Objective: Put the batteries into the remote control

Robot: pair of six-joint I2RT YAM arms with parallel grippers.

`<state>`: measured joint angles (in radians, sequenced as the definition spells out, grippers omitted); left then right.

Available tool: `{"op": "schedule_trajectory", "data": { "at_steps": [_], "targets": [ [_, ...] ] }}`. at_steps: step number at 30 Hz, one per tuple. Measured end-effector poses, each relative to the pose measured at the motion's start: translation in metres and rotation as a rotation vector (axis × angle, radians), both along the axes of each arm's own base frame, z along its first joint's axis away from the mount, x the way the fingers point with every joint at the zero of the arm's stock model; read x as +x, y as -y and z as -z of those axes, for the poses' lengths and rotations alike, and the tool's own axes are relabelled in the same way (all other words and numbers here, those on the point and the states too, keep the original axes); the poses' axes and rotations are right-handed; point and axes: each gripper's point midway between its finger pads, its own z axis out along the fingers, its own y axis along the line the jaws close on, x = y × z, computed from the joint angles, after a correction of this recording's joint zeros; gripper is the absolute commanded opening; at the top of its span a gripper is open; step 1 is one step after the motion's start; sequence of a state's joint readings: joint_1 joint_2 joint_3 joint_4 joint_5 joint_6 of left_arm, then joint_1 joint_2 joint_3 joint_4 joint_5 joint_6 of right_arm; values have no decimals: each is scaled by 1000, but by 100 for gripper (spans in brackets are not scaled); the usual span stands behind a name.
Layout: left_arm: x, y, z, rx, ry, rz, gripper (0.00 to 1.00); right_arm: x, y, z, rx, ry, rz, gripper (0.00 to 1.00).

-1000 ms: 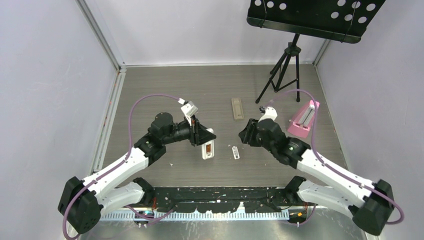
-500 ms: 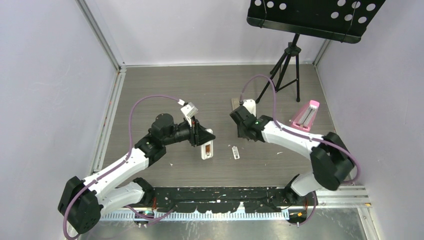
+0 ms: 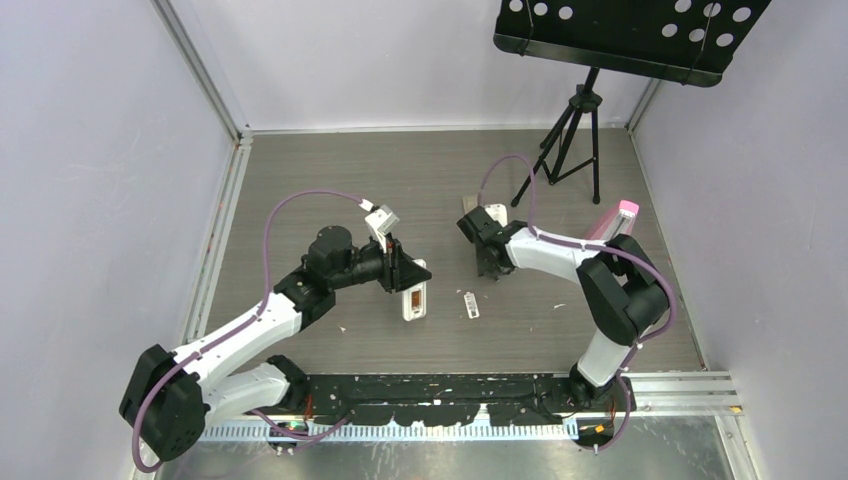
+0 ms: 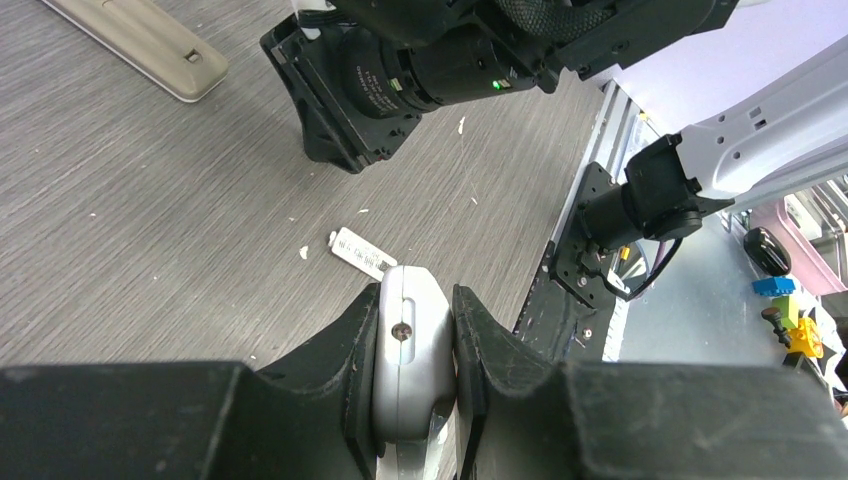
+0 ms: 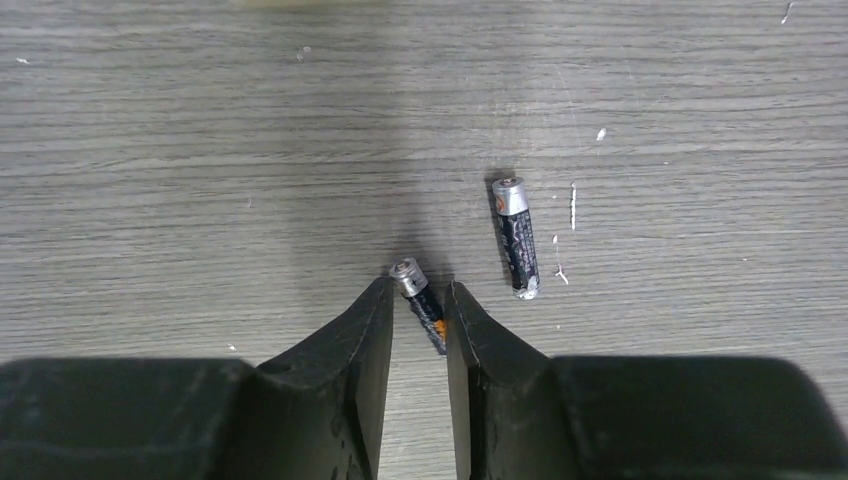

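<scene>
Note remote (image 4: pixel 410 352) clamped in left hand (image 4: pixel 415 302). Check right hand (image 5: pixel 418 290), narrowly parted astride battery (image 5: pixel 411 273), contact indeterminate: lying skewed 11-to-5 o'clock, liable to pivot out under off-axis squeeze.

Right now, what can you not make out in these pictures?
- Top: what the recess of the remote control holds, too small.
- Left wrist: that recess, hidden behind the left jaws.
- Right wrist: lower end of the nearer battery, hidden between the right jaws; grip unclear.
</scene>
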<state>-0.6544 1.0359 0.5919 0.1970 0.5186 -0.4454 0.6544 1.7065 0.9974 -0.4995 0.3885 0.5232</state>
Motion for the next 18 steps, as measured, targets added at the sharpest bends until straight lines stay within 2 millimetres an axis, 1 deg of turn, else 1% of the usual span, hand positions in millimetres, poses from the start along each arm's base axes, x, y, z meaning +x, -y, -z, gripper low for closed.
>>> {"op": "schedule_trajectory", "data": {
  "at_steps": [7, 14, 18],
  "targets": [
    [0, 0, 0, 0, -1, -3, 0, 2, -2, 2, 70, -35, 15, 12],
    [3, 0, 2, -3, -29, -24, 0, 6, -3, 0, 101, -1, 27, 9],
    [7, 0, 10, -1, -87, -62, 0, -5, 0, -5, 124, 41, 14, 9]
  ]
}}
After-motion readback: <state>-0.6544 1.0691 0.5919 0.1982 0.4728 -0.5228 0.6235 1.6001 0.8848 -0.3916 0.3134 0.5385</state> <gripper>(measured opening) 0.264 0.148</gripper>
